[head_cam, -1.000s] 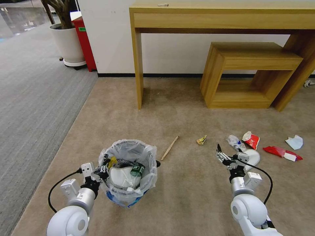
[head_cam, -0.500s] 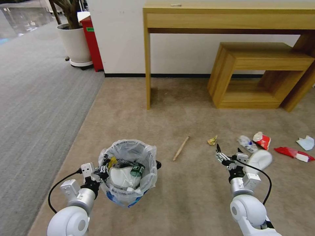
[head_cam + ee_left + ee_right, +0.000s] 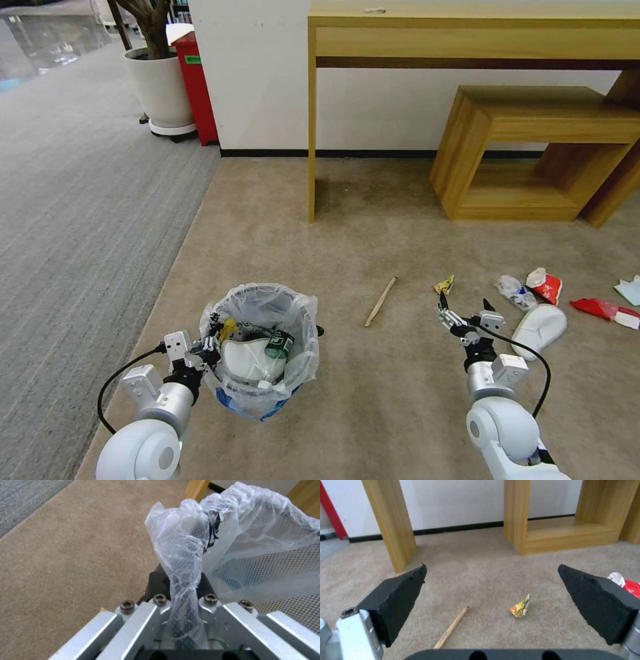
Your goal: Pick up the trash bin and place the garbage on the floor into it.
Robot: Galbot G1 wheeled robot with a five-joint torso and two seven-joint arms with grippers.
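On the beige carpet before a light wooden desk [image 3: 467,40], the robot's left gripper [image 3: 208,348] stays clamped on the near-left rim of the small round black wire-mesh trash bin [image 3: 261,353], pinching the mesh and its crinkly clear plastic liner [image 3: 186,555] together. The bin, held at the robot's near left, already carries a white slipper, a bottle and other litter. Over the past second the whole head view has slid: desk, low wooden shelf unit [image 3: 540,150] and scattered garbage have all drifted right while both arms kept their places, which reads as the robot turning or driving left, not the litter moving. The right gripper [image 3: 465,313] hangs with jaws spread wide and nothing between them, well above the floor. Ahead of it lie a thin wooden stick [image 3: 381,311] and a crumpled yellow wrapper [image 3: 445,285]; farther right sit a white slipper [image 3: 539,331], a crushed clear plastic bottle [image 3: 515,291] and red wrappers [image 3: 545,285]. Judging by this, the stick and yellow wrapper now sit squarely in reach.
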